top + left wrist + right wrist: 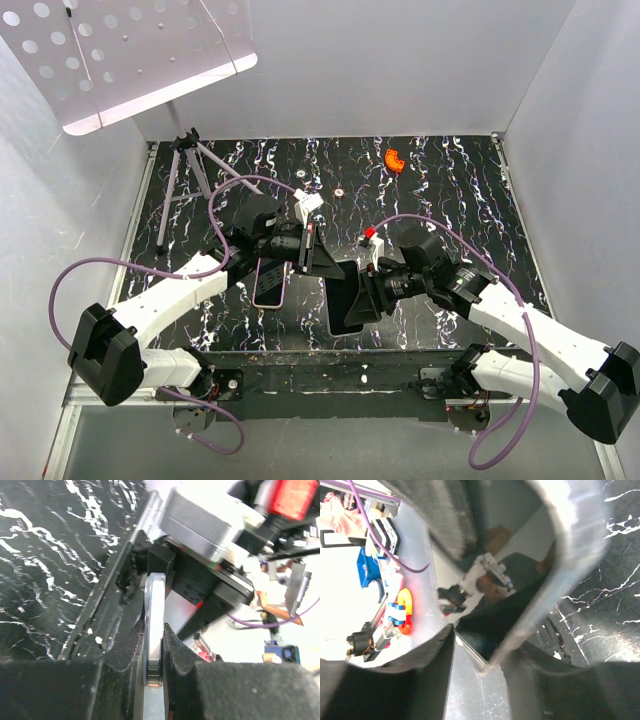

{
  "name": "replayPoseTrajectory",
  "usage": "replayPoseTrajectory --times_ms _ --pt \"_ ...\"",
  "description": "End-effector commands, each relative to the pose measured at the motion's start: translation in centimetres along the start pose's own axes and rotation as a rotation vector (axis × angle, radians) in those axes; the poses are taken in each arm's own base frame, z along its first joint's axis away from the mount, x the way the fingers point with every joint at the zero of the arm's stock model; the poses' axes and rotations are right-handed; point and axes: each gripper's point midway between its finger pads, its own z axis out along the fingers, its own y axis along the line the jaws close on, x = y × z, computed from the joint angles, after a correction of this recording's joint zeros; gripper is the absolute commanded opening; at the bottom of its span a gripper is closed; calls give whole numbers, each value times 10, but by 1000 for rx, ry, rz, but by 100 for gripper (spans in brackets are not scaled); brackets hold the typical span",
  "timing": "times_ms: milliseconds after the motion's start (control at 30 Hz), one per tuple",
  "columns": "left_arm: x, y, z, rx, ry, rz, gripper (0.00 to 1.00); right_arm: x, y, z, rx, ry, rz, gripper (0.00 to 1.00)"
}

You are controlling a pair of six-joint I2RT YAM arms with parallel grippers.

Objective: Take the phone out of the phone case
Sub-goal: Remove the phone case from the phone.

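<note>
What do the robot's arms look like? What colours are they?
The left arm and right arm have white boxy links joined by chunky black joints. A purple cable loops along each. The left end effector and right end effector are black with two fingers.

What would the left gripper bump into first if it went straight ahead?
Probably the right gripper, just past the phone the left gripper is clamping, though depth is hard to judge.

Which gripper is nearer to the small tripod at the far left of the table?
Left. The left gripper sits just right of the tripod, toward the robot; the right gripper lies farther right, beyond the left one.
</note>
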Motion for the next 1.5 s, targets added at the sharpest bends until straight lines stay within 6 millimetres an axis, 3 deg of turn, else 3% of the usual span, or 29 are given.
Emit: replayPoseTrajectory --times_ms 0,100,133,200,233,300,367,633,833,933,1033,1233,1467 --pt "-16 -60 -14 196 -12 116 0 -17 38 -8 -208 -84 -108 35" --pt "-21 -61 -14 178 -21 100 0 -23 46 -12 -259 -132 -124 2" --pt "-19 -57 -13 156 -13 68 3 -25 49 -13 -271 -148 -125 1" --pt "-22 -56 -14 131 -37 43 42 -34 50 -15 -269 -210 -130 1" --pt "-23 -56 -15 125 -54 29 50 -37 49 -17 -258 -237 -123 1" --pt "-23 -57 -16 140 -77 11 58 -43 50 -20 -264 -282 -128 1" --pt "-23 -59 -16 164 -94 -6 59 -49 57 -24 -296 -305 -123 1" --pt "-28 -67 -9 247 -110 -55 44 -64 65 -27 -334 -302 -106 1" --pt "-36 -76 -7 260 -91 -48 1 -67 61 -29 -348 -295 -83 2" --pt "-40 -74 -7 211 -95 -55 0 -63 52 -29 -302 -307 -70 32" --pt "-45 -79 -10 210 -101 -43 0 -54 47 -29 -292 -283 -57 44" --pt "-55 -81 -16 226 -96 -46 0 -44 53 -35 -355 -260 -86 48" --pt "-60 -79 -20 256 -81 -77 0 -34 64 -40 -447 -219 -127 39"
